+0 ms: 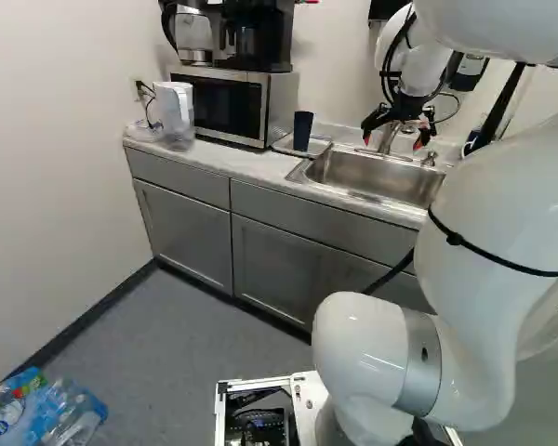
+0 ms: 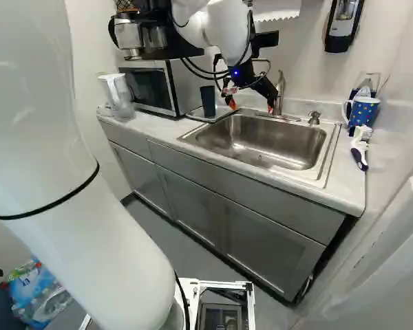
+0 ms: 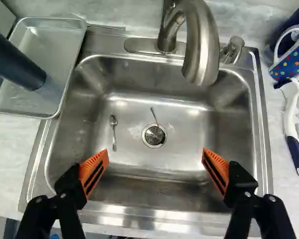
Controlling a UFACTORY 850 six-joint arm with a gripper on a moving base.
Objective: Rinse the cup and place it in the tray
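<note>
My gripper [image 1: 391,141] hangs above the sink [image 2: 310,168], its fingers wide apart. In the wrist view the gripper [image 3: 155,159] has only the steel basin beneath and nothing between its orange pads. A tall dark cup [image 1: 302,131] stands upright in the shallow metal tray [image 3: 54,102], which sits on the counter beside the sink. The same dark cup [image 3: 21,64] is to one side of the gripper, apart from it. The faucet [image 3: 201,50] arches over the basin's rear part. Whether water runs, I cannot tell.
Two small spoons [image 3: 113,132] lie in the basin, one by the drain. A dotted blue mug [image 2: 363,112] and a brush [image 2: 359,147] are on the counter at the sink's other side. A microwave [image 1: 225,104] and a pitcher [image 2: 117,95] stand past the tray. Bottles [image 1: 42,409] lie on the floor.
</note>
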